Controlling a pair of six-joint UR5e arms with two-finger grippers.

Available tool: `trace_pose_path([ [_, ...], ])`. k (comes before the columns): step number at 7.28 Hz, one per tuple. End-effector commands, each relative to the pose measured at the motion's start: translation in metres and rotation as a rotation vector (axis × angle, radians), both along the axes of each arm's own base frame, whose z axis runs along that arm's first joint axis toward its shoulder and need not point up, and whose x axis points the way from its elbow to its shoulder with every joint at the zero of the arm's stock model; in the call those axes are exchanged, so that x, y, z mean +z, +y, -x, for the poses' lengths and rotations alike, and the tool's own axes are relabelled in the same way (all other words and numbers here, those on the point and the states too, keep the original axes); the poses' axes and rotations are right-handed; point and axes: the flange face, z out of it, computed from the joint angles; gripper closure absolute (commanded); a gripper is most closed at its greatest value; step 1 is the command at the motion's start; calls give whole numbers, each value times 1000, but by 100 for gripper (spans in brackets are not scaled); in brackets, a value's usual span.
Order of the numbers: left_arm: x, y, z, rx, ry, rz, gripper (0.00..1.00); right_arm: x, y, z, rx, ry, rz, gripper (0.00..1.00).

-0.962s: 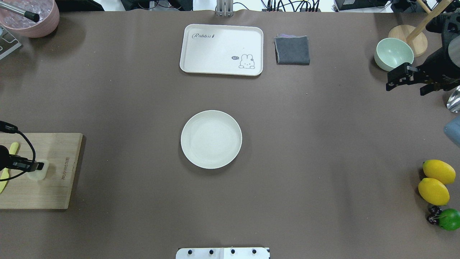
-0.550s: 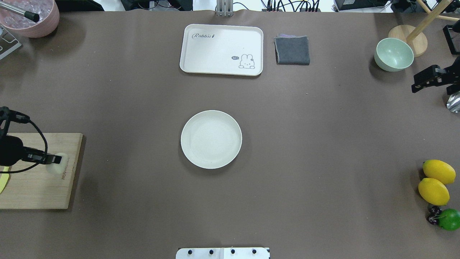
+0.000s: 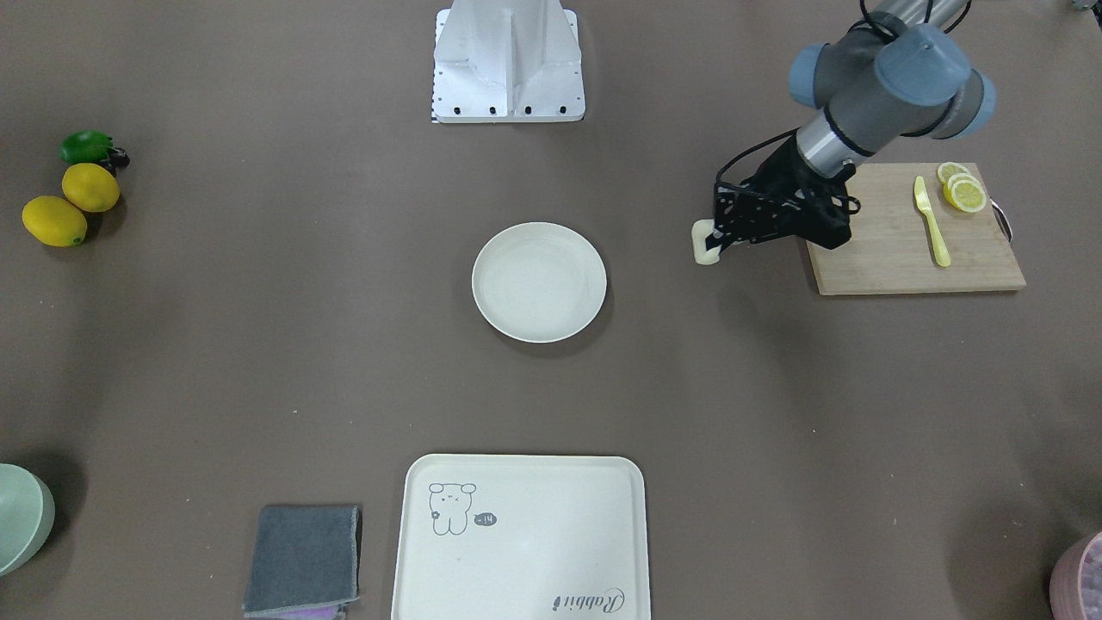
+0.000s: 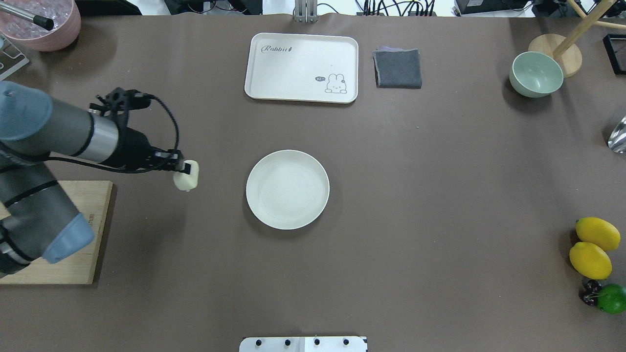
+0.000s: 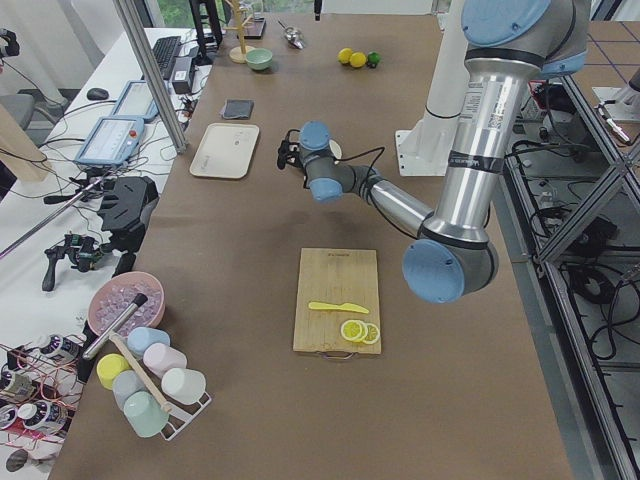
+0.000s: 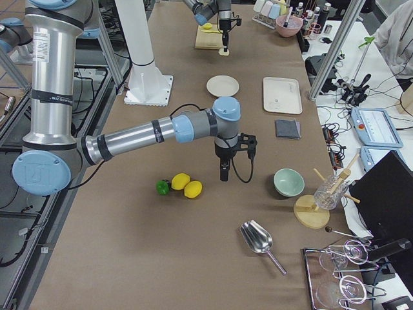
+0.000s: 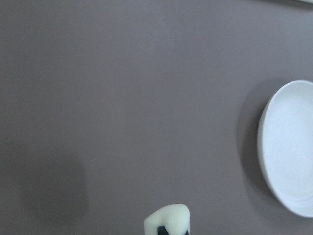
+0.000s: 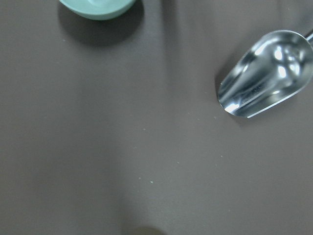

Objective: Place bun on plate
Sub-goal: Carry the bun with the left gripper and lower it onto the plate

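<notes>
The bun (image 4: 186, 179), a small pale cream lump, hangs above the brown table with my left gripper (image 4: 184, 169) shut on it. It is left of the plate (image 4: 287, 189), a round cream-white plate that is bare, with a gap between them. In the front-facing view the bun (image 3: 705, 244) is right of the plate (image 3: 539, 282), off the cutting board. The left wrist view shows the bun's top (image 7: 168, 220) and the plate's edge (image 7: 291, 147). My right gripper (image 6: 223, 173) shows only in the exterior right view, pointing down near the lemons; I cannot tell whether it is open or shut.
A wooden cutting board (image 3: 895, 250) with a yellow knife (image 3: 931, 222) and lemon slices (image 3: 962, 191) lies behind the left arm. A rabbit tray (image 4: 301, 67), grey cloth (image 4: 397, 68) and green bowl (image 4: 535, 73) stand at the far side. Lemons (image 4: 592, 247) and a metal scoop (image 8: 264, 73) lie on the right.
My left gripper has lifted the bun off the cutting board and carried it right, toward the plate. The right arm has drawn out of the overhead view.
</notes>
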Motion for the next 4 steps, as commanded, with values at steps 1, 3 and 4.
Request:
trace_pose_path([
  [1,-71,21,-114,-32,31,22,87,31,16,-14,11,14,57,0],
  [3,-94,48,-166,-74,40,31,70,31,16,-13,12,14,58,0],
  [4,-95,53,-172,-89,38,21,46,33,16,-14,12,16,61,0],
])
